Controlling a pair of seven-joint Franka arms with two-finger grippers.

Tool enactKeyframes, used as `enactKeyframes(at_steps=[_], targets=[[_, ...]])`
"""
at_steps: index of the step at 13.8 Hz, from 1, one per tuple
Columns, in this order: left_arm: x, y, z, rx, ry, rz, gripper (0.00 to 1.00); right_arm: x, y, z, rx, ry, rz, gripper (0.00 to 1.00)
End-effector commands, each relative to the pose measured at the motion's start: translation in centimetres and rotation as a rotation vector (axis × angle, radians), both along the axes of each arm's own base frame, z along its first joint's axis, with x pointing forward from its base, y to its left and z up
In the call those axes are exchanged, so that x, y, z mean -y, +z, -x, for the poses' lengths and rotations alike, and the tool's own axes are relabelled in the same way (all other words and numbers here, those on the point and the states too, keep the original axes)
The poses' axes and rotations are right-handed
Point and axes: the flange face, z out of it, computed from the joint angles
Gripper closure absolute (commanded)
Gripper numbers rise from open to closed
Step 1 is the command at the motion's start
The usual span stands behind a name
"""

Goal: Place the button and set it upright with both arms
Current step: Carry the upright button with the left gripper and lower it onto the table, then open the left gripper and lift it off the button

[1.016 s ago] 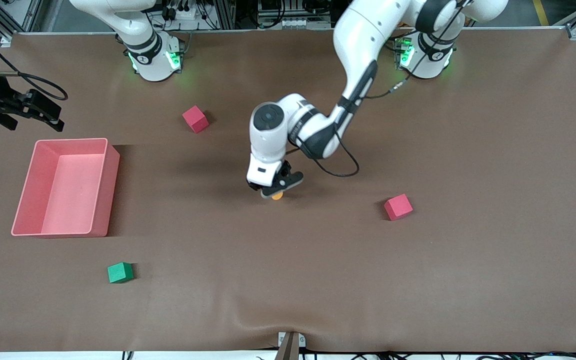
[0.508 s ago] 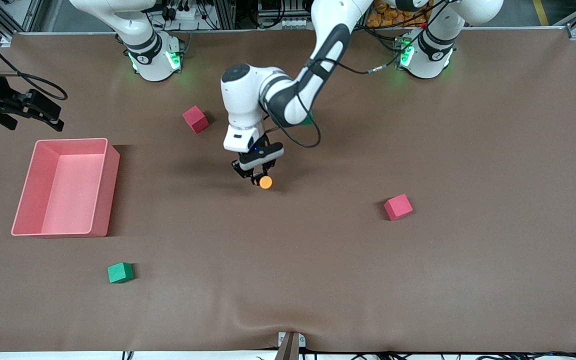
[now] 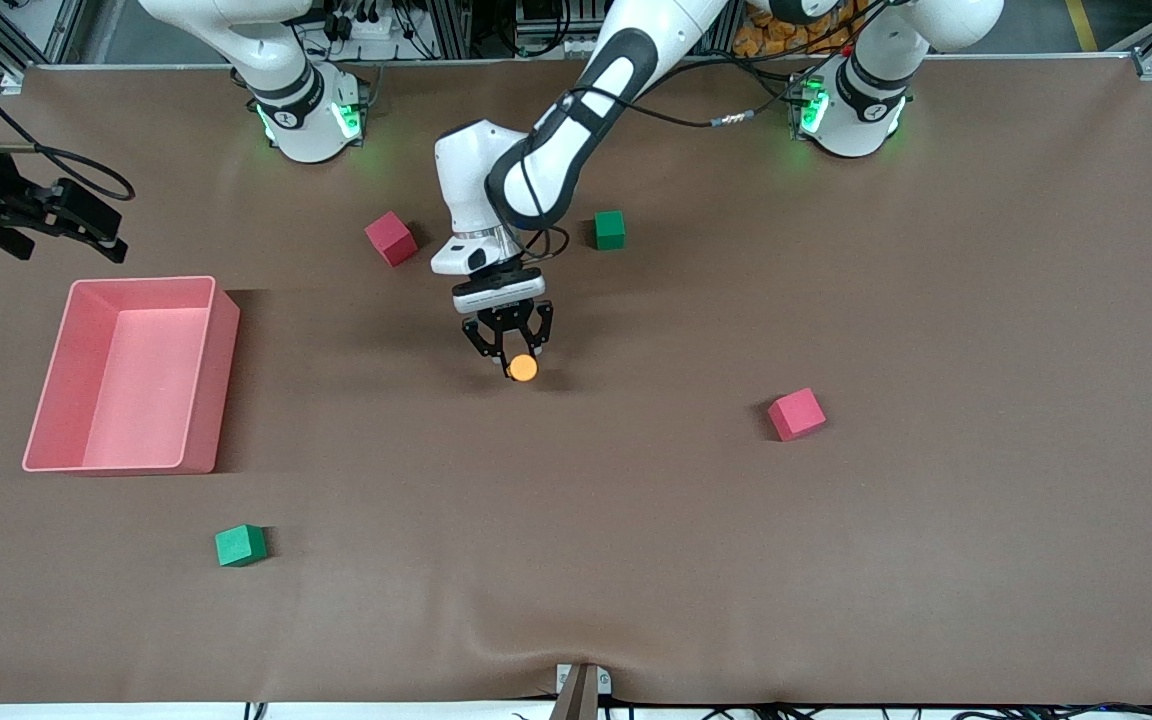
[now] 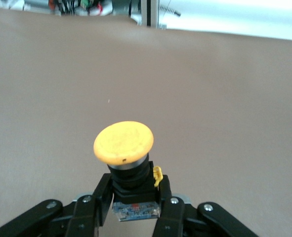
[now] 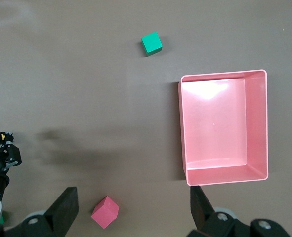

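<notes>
Front view: the left arm is seen reaching from its base toward the middle of the counter (image 3: 636, 560). The left gripper (image 3: 509, 345) is held low over the counter, fingers pointing toward the front camera, and is clenched on the button (image 3: 522, 368). The orange cap is seen at the fingertips, facing the front camera, so the button is held on its side. A green cube (image 3: 609, 229) and a pink cube (image 3: 391, 238) lie to either side of the left arm's wrist, farther from the front camera than the gripper. A second pink cube (image 3: 796, 414) lies toward the left arm's end of the counter, well apart from the gripper. A second green cube (image 3: 240, 545) and a pink bin (image 3: 226, 370) lie toward the right arm's end. The right gripper (image 3: 71, 225) is seen parked at that end, above the bin; the right arm waits.

Left wrist view: the button (image 4: 125, 150) is gripped by its black body between the fingers (image 4: 99, 197) of the left gripper (image 4: 134, 197); the orange cap projects past the fingertips over bare counter.

Right wrist view: the right gripper (image 5: 133, 210) is seen spread wide, grasping nothing, over the pink bin (image 5: 224, 75). A green cube (image 5: 151, 43) and a pink cube (image 5: 105, 212) are seen on the counter near it.
</notes>
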Motion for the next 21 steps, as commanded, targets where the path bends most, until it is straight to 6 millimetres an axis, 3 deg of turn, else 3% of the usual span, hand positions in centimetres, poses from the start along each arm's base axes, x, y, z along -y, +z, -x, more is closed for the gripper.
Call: enactKeyframes(at_steps=[1,4,11,16,17,18,21], targets=[[-0.2,-3.1,0.4,0.076,-0.034,-0.054,1.00,0.5,0.3,-0.2,-0.003,0.005,0.009,0.00],[-0.7,-6.8,1.1,0.151,-0.022,-0.051,1.00,0.5,0.3,-0.2,-0.004,0.005,0.006,0.00],[-2.0,-11.3,2.3,0.269,-0.043,-0.149,1.00,0.5,0.2,-0.2,-0.005,0.004,0.006,0.00],[-2.0,-12.3,3.1,0.262,-0.042,-0.160,1.00,0.5,0.2,-0.1,-0.005,0.004,0.005,0.00],[-2.0,-12.4,3.3,0.257,-0.042,-0.159,0.75,0.4,0.2,-0.1,-0.005,0.005,0.005,0.00],[-2.2,-12.7,3.4,0.260,-0.037,-0.172,0.01,0.4,0.2,-0.1,-0.005,0.005,0.005,0.00],[-1.4,-12.6,6.0,0.225,-0.005,-0.183,0.00,0.4,0.2,-0.1,-0.007,0.005,0.005,0.00]])
